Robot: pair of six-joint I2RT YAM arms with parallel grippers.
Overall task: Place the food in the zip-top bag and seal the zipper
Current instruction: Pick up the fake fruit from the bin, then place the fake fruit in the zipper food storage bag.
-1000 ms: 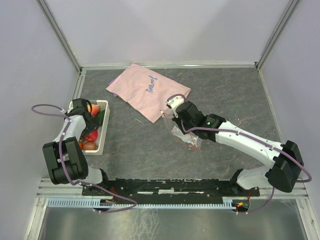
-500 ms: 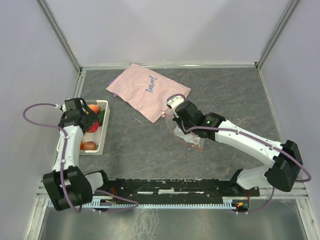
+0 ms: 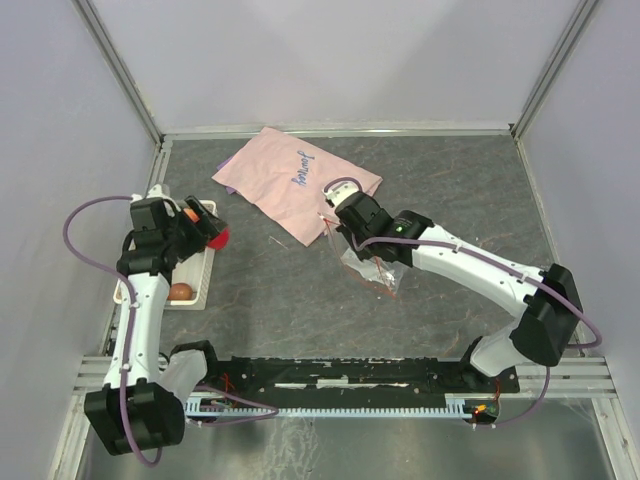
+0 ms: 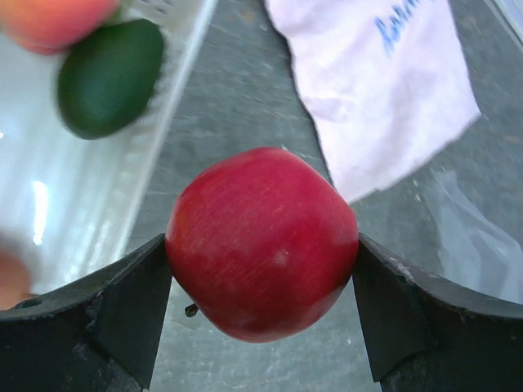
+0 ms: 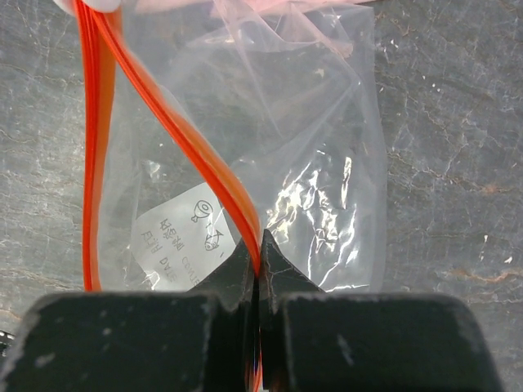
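Left wrist: my left gripper clamps the firm-looking, slick round red fruit mid-body; right gripper, three o'clock, pinches limp clear bag's red-orange zipper.

peach fruit cropped, green fruit blurred

One red apple, one green fruit, one peach-orange fruit and one brown fruit: four showing. One zip-top bag, one pink cloth, one white basket.

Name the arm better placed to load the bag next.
Left. The left gripper holds a red fruit; the right gripper is shut on the zipper, busy holding the bag.
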